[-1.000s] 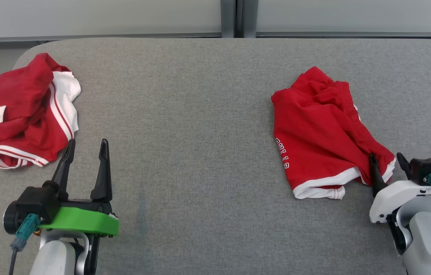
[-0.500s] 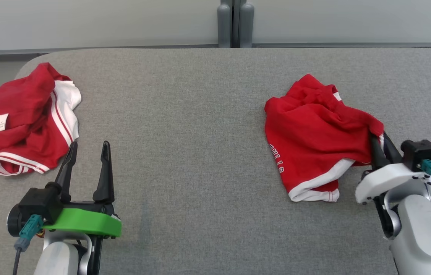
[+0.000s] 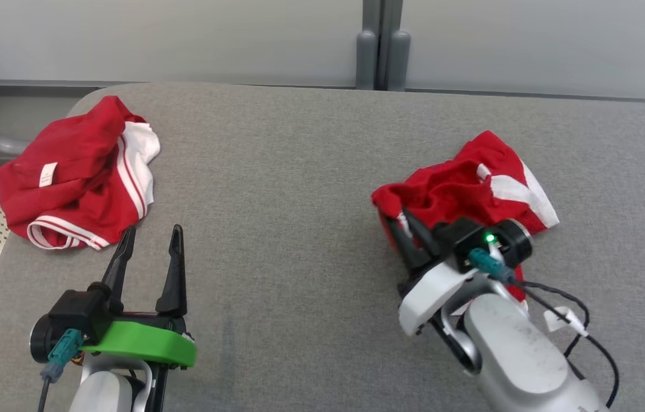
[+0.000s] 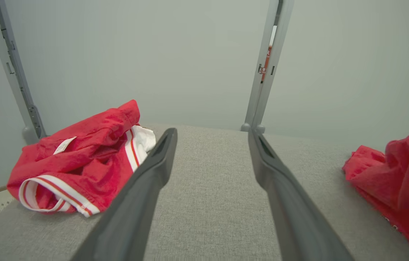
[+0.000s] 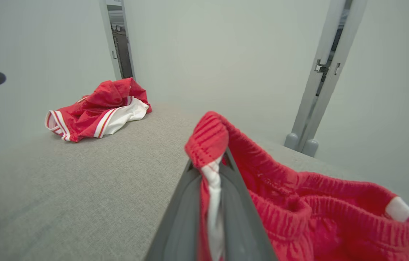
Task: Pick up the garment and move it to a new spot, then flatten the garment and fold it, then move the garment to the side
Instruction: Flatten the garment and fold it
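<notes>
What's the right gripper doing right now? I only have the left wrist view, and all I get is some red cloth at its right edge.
Observer: The right gripper is shut on the red shorts, pinching a white-trimmed fold between its fingers.
Operator: Are they flat or bunched?
Observer: Bunched into a heap in the head view, with a white band turned up on the far side. The pinched part is off the grey table.
Operator: Where does that gripper sit against the heap?
Observer: At its near left edge in the head view, fingers pointing away from the robot.
</notes>
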{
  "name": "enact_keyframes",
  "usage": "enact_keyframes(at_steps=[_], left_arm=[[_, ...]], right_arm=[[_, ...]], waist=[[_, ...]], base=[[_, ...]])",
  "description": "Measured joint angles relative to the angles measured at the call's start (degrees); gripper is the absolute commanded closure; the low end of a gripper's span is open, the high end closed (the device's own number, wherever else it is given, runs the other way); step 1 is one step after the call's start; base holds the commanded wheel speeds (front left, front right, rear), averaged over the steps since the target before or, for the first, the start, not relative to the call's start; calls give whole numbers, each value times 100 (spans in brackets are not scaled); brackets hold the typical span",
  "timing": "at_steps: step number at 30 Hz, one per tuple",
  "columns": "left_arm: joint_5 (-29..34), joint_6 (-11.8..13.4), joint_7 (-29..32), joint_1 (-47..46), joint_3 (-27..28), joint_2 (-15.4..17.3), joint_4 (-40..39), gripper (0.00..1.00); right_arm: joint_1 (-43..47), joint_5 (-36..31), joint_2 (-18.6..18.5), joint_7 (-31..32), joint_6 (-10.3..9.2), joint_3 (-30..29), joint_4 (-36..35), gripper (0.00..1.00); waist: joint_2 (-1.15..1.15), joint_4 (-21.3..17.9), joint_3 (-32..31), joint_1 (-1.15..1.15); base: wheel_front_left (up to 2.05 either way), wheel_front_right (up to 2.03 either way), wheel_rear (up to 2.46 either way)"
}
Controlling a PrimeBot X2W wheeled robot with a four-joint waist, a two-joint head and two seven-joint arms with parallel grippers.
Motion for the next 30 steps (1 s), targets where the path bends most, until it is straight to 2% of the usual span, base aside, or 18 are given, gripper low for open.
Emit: enact_keyframes(at_steps=[9, 10, 11, 14, 17, 23, 30], left_arm=[[-36, -1, 0, 12, -140, -7, 99, 0], [-36, -1, 0, 14, -141, -11, 107, 0], [-36, -1, 0, 16, -143, -12, 115, 0], [-36, -1, 0, 41, -100, -19, 125, 0], [-35, -1, -1, 93, -20, -12, 134, 0], [-32, -1, -1, 128, 16, -13, 126, 0], [-14, -2, -1, 207, 2, -13, 102, 0]], right_arm=[[94, 903, 38, 1, 0, 1950, 455, 100], [130, 1027, 40, 1, 0, 2096, 500, 5], [165, 1137, 41, 1, 0, 2205, 521, 0], [171, 1296, 42, 1, 0, 2294, 555, 0], [139, 1288, 40, 1, 0, 2056, 426, 0], [218, 881, -33, 0, 0, 1017, 67, 0], [793, 479, -593, 0, 0, -445, -123, 0]], waist=[[0, 501, 2, 0], [0, 548, 3, 0], [0, 586, 1, 0], [0, 623, -9, 0], [0, 552, -20, 0], [0, 310, -121, 0], [0, 43, -252, 0]], base=[[0, 0, 0], [0, 0, 0], [0, 0, 0], [0, 0, 0], [0, 0, 0], [0, 0, 0], [0, 0, 0]])
